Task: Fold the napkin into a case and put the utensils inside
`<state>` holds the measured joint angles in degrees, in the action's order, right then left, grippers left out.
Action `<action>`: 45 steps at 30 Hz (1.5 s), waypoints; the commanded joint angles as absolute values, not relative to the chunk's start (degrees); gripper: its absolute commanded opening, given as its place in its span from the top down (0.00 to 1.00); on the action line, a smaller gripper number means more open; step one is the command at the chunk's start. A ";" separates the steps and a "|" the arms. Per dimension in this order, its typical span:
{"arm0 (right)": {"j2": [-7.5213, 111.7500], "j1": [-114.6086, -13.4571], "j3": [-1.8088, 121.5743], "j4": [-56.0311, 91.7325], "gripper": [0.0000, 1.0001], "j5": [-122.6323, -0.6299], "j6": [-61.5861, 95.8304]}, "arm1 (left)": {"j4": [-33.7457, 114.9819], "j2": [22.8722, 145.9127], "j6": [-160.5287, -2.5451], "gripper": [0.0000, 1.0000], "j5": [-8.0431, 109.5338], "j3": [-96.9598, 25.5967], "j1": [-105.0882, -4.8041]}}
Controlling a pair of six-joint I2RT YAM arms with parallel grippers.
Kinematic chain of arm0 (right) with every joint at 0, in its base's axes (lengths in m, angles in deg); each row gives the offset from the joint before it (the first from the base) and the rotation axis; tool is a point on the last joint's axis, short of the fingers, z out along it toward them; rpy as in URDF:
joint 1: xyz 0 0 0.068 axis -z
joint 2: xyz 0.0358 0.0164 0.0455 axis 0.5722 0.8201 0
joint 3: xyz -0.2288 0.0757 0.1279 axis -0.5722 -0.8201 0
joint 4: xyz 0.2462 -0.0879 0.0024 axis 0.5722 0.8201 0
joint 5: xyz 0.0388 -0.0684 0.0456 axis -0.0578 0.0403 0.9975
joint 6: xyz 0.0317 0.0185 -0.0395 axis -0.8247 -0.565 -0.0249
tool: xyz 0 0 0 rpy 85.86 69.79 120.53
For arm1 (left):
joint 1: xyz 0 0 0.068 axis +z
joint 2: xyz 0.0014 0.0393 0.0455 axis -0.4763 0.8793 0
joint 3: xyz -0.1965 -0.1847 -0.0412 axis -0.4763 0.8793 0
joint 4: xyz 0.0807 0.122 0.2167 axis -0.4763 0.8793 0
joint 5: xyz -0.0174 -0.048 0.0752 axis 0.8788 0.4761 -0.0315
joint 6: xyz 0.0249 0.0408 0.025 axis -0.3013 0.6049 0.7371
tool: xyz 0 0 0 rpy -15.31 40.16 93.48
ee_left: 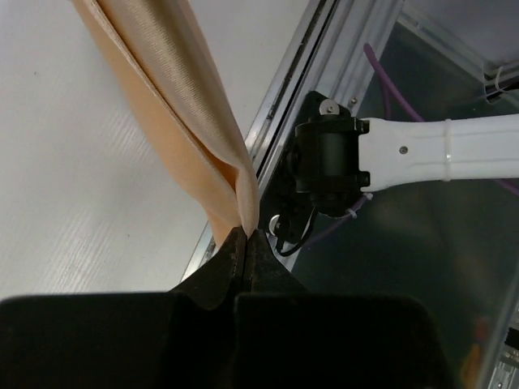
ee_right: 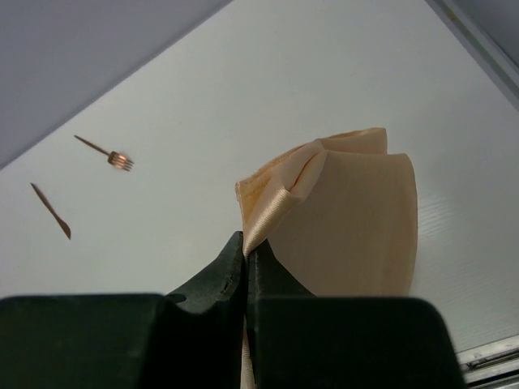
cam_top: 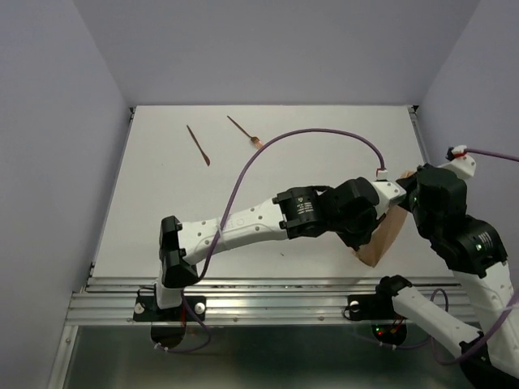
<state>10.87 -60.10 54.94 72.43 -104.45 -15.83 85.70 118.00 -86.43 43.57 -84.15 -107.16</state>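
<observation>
**Top external.** The thin peach-tan soft cloth napkin (cam_top: 383, 237) is bunched at the near-right part of the white table (cam_top: 324, 146), close to the front metal rail (cam_top: 268, 288). It sits mostly hidden under the left arm (cam_top: 251, 223), which reaches across to it. The right arm (cam_top: 454, 227) crowds in just beside. The utensils lie well apart from all this at the far left: a thin reddish-brown fork (cam_top: 243, 130) and a plain reddish-brown table knife (cam_top: 199, 146).
- Risk: the two wrists are very close, so any pull in opposing directions could knock them together.

**Left wrist.** The left gripper (ee_left: 246, 237) has its jaws pressed together on a narrow pinch of napkin corner. The cloth rises away in two sagging layers.
- The table edge and rail are right beside the grip.
- Risk: with so little fabric held, a tug may slip it free or drop the cloth over the edge.

**Right wrist.** The right gripper (ee_right: 245, 247) has its jaws closed too, nipping a napkin edge. The rest billows in a loose curl above the table.
- Risk: the curl looks uneven. Laid down as it is, the napkin would likely crease crooked and give no usable case.
- The layers may also separate if the pinch catches only one.
</observation>
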 commanded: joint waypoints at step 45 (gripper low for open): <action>73.95 -65.04 63.79 41.78 0.99 -80.51 -9.37 | 38.42 97.84 -95.45 1.00 58.30 -10.10 -76.26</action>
<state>72.18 -62.92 59.62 45.29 -75.71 -7.96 36.94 99.11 -95.52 57.75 -12.90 -75.95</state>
